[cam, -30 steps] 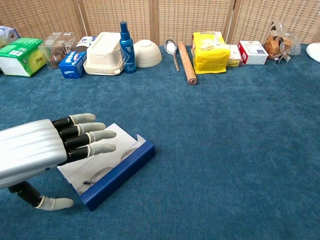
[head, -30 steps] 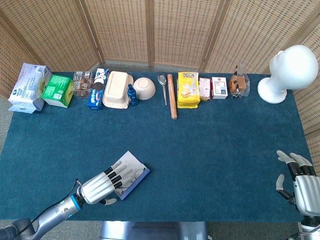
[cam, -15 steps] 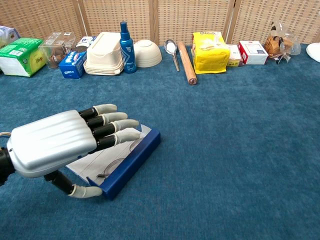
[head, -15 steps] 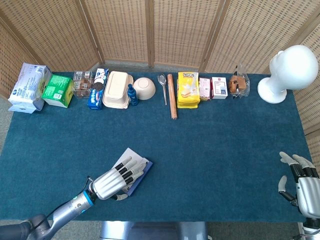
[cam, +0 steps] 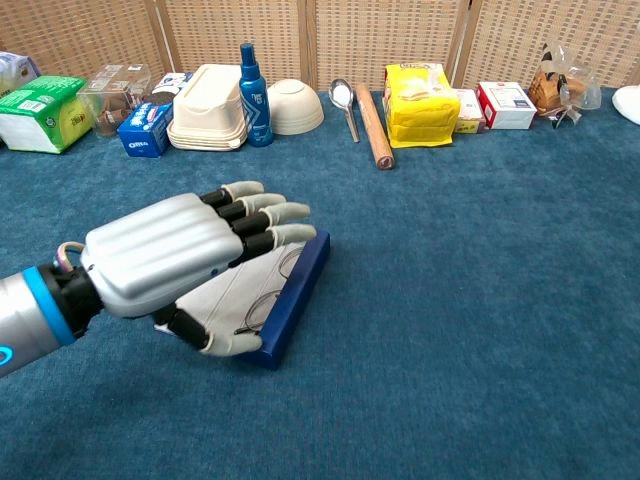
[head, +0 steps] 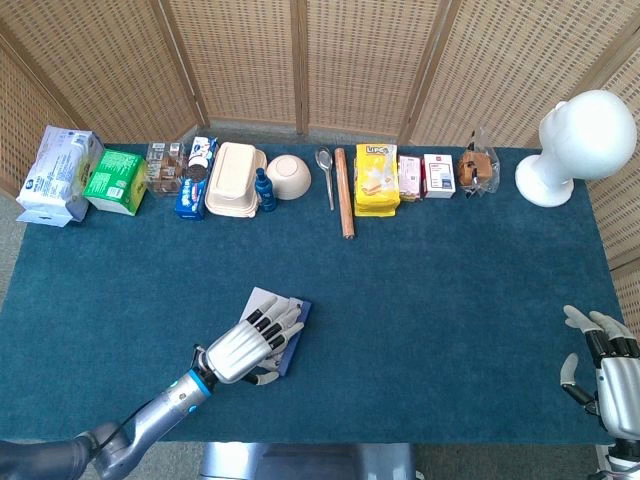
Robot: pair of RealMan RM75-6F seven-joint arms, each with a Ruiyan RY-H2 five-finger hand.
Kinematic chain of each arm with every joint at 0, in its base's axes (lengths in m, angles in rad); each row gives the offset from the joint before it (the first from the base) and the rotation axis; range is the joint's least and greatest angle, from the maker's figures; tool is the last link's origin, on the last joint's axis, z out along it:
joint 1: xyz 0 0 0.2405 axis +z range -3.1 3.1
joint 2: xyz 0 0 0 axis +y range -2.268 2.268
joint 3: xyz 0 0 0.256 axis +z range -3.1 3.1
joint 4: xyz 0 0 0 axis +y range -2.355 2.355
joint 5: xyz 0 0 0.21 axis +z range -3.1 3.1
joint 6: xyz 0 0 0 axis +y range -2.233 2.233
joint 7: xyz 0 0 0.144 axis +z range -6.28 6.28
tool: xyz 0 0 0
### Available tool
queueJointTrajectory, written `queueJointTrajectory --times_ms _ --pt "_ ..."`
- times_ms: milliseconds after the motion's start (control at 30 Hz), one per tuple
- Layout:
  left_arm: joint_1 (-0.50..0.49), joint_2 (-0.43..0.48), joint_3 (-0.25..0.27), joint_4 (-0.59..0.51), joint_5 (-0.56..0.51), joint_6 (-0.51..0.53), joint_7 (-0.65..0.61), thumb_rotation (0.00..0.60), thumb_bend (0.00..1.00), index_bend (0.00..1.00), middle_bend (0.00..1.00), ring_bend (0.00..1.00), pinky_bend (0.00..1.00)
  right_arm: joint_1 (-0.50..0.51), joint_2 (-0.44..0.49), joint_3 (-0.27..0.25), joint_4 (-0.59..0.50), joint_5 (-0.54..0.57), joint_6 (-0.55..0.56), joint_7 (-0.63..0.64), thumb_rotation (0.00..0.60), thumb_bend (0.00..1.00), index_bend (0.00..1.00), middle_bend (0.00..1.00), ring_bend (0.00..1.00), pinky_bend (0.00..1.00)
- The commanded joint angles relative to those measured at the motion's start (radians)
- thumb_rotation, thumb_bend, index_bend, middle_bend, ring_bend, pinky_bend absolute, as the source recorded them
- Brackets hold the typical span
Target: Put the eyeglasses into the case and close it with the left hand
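The open eyeglass case (cam: pixel 296 298) has a blue shell and a white lining and lies at the front left of the blue table. Thin wire eyeglasses (cam: pixel 262 306) lie inside it, mostly in view between my left hand's thumb and fingers. That hand lies flat over the case, its fingers stretched across to the blue far wall and its thumb against the near end of that wall. In the head view the left hand (head: pixel 245 345) covers most of the case (head: pixel 298 328). My right hand (head: pixel 600 368) hangs at the table's front right corner, fingers apart, holding nothing.
Along the back edge stand boxes and packets, a cream lunch box (head: pixel 234 178), a blue bottle (cam: pixel 250 80), a bowl (head: pixel 288 176), a spoon, a rolling pin (head: pixel 344 193), a yellow bag (cam: pixel 419 103) and a white mannequin head (head: pixel 578 145).
My left hand has slid forward and to the right over the case. The case has shifted right and turned under it, and the hand now covers more of the lining. The right hand barely moved.
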Motion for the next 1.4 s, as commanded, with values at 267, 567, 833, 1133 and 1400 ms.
queueJointTrajectory --times_ms 267,567,833,1133,1400 --pt "-0.069 0.068 -0.115 -0.077 -0.124 -0.063 -0.227 0.287 0.19 0.10 0.03 0.00 0.00 -0.006 0.002 -0.001 -0.002 0.000 0.004 -0.001 0.504 0.70 0.17 0.31 0.17 0.20" --pt "-0.221 0.274 -0.150 -0.142 -0.146 -0.272 -0.636 0.467 0.20 0.24 0.25 0.09 0.00 -0.014 -0.006 0.000 -0.001 0.007 0.012 -0.009 0.502 0.70 0.17 0.31 0.17 0.20" --pt "-0.339 0.277 -0.124 -0.086 -0.081 -0.333 -0.860 0.460 0.20 0.30 0.28 0.13 0.00 -0.023 -0.009 0.003 -0.011 0.015 0.020 -0.030 0.502 0.70 0.17 0.31 0.17 0.20" --pt "-0.438 0.215 -0.089 -0.015 -0.067 -0.406 -0.948 0.469 0.20 0.30 0.31 0.23 0.00 -0.039 -0.010 0.002 -0.015 0.027 0.032 -0.031 0.502 0.69 0.17 0.31 0.17 0.20" --pt "-0.513 0.177 -0.060 0.016 -0.081 -0.486 -0.948 0.467 0.20 0.30 0.32 0.24 0.00 -0.052 -0.011 0.003 -0.009 0.033 0.043 -0.021 0.502 0.70 0.17 0.31 0.17 0.20"
